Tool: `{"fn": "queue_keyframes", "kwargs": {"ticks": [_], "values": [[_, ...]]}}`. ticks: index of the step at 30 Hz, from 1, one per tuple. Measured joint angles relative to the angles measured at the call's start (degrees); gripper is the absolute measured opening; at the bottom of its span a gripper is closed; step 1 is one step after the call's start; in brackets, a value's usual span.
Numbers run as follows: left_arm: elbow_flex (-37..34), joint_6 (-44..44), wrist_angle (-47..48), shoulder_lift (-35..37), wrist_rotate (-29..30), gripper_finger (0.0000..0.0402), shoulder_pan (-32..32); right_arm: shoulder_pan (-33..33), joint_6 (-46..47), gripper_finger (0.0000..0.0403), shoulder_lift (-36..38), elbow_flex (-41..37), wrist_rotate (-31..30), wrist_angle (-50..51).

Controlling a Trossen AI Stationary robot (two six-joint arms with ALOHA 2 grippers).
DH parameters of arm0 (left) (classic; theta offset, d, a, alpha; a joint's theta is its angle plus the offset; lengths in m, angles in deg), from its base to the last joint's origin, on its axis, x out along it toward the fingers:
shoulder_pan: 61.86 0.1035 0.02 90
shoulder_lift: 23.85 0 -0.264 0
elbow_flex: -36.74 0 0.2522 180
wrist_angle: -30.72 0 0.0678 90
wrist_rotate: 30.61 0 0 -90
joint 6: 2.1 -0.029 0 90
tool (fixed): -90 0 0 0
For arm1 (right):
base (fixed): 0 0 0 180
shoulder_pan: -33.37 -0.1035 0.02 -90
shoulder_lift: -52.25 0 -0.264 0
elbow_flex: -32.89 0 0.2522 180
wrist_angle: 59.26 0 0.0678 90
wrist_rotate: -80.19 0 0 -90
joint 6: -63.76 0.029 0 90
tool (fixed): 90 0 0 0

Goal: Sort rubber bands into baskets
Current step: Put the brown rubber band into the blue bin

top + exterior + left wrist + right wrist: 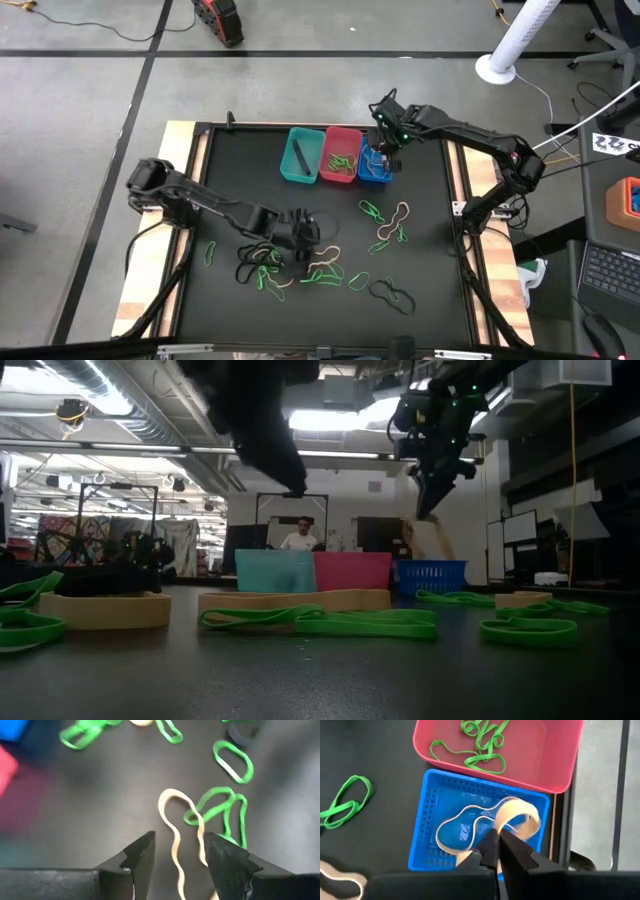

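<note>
Three baskets stand in a row at the table's far side: teal [300,155] with a black band inside, red [341,155] with green bands [480,742], and blue [375,168]. My right gripper [496,839] is above the blue basket [480,827], shut on a tan rubber band [512,815]. My left gripper [177,851] is open above the loose pile near the table's front. Its fingers stand on either side of a tan band [175,832] lying on the table beside green bands [220,807]. The low view shows this gripper [290,480] well clear of the table. My right gripper pinches the tan band's upper fold [501,826] between its two shut fingers, coming from above and pointing down. The band hangs slack below the fingers [435,540], and its lower loop [451,832] lies inside the blue basket.
Green [372,210], tan [392,222] and black [392,293] bands lie scattered over the black tabletop's near half. Wooden rails [470,250] edge the table. A white fan base [497,68] stands beyond the far right corner. A person [298,538] is in the room behind.
</note>
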Motion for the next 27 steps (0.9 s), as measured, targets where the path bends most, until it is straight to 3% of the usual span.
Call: {"fn": "queue_keyframes", "kwargs": {"ticks": [5, 16, 27], "values": [[0.0, 2.6, 0.6, -2.4, -1.5, 0.0166, -3.7, 0.0, 0.8, 0.0051, 0.0, -2.6, -1.0, -2.6], [0.0, 1.3, 2.9, -8.4, -1.4, 0.0166, -9.3, 0.0, 1.0, 0.0165, 0.0, -3.4, -3.2, -4.2], [0.0, 2.2, 2.8, -12.3, 0.2, 0.0150, -7.6, 0.0, 1.0, 0.0188, 0.0, -3.4, -3.2, -3.8]]}}
